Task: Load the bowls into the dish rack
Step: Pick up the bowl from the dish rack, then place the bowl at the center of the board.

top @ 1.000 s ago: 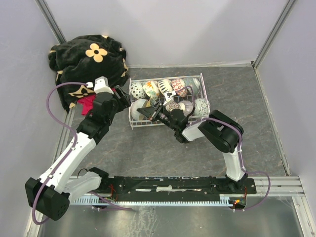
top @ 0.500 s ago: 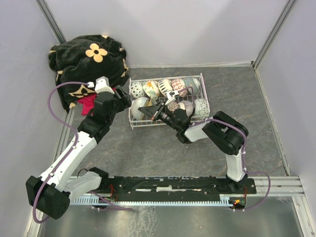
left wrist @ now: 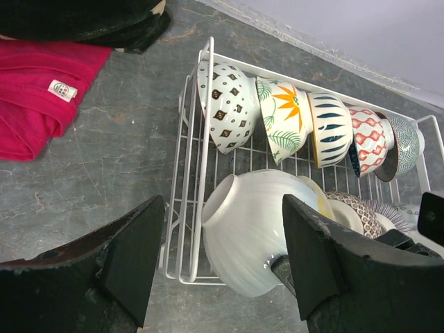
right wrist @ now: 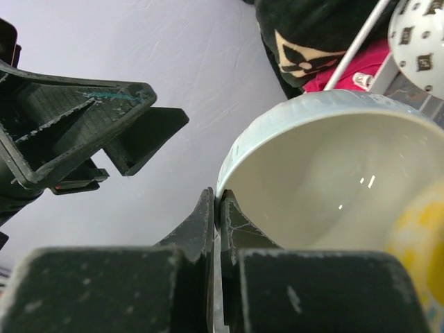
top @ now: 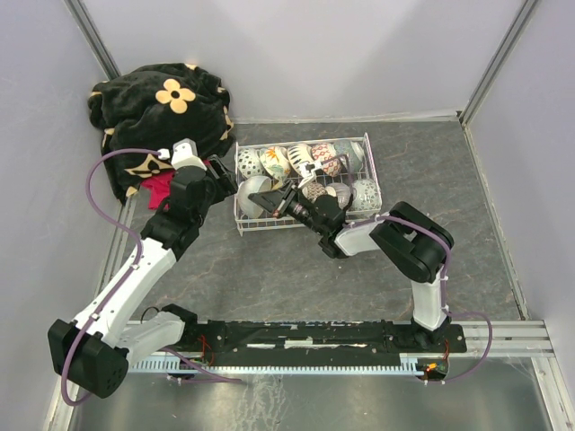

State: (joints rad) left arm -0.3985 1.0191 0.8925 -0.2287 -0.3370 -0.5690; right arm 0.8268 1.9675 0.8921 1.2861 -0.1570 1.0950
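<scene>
Several glossy patterned ceramic bowls (left wrist: 291,119) stand on edge in a white wire rack (left wrist: 196,182) on the mottled grey tabletop (left wrist: 104,180). The right tool (right wrist: 216,202) is clamped on the rim of a plain pale bowl (left wrist: 250,232), tilted in the rack just ahead of the left tool (left wrist: 220,236), whose fingers stand wide apart, holding nothing.

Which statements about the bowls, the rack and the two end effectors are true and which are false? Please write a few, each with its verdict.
1. The right end effector is shut on the rim of a pale bowl. True.
2. The left end effector grips a bowl. False: it is open and grips nothing.
3. The dish rack holds no bowls. False: patterned bowls stand on edge in a row at its back.
4. A red cloth lies outside the rack. True.
</scene>
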